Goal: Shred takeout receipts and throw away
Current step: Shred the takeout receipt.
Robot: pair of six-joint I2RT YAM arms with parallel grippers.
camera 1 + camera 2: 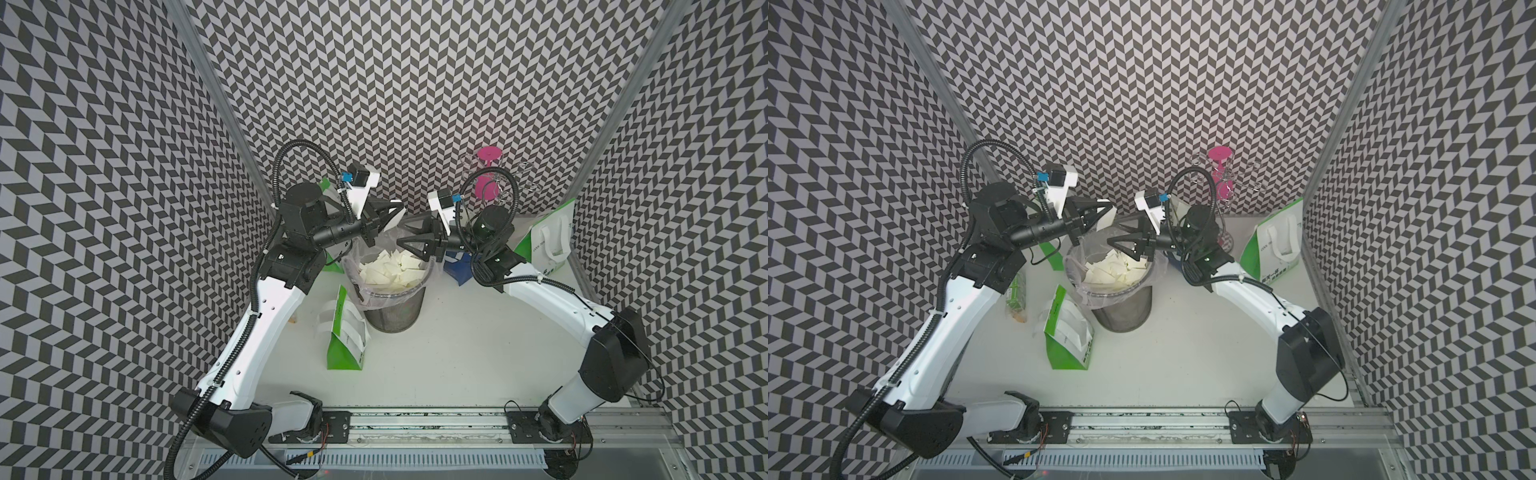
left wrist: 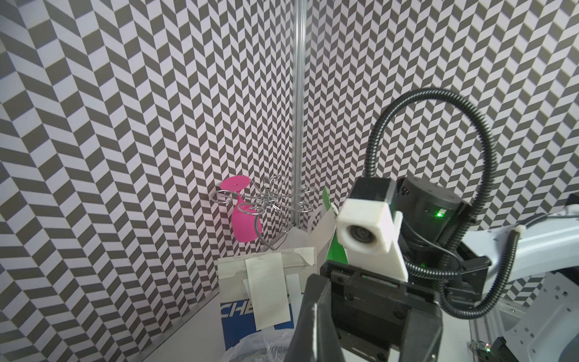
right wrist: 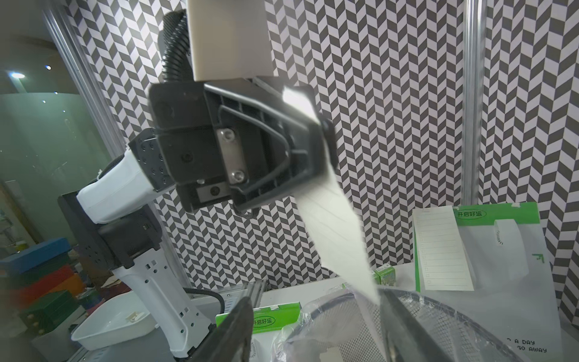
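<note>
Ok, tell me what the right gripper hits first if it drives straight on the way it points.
Most likely the receipt strip hanging from the shut left gripper: the open right gripper points across the bin straight at it. The left gripper itself is just behind; the gap is hard to judge.

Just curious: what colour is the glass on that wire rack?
The glass is pink, clearest in the left wrist view.

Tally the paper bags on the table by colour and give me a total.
Green-and-white bags: 3
Blue-and-white bags: 1
Total: 4
</note>
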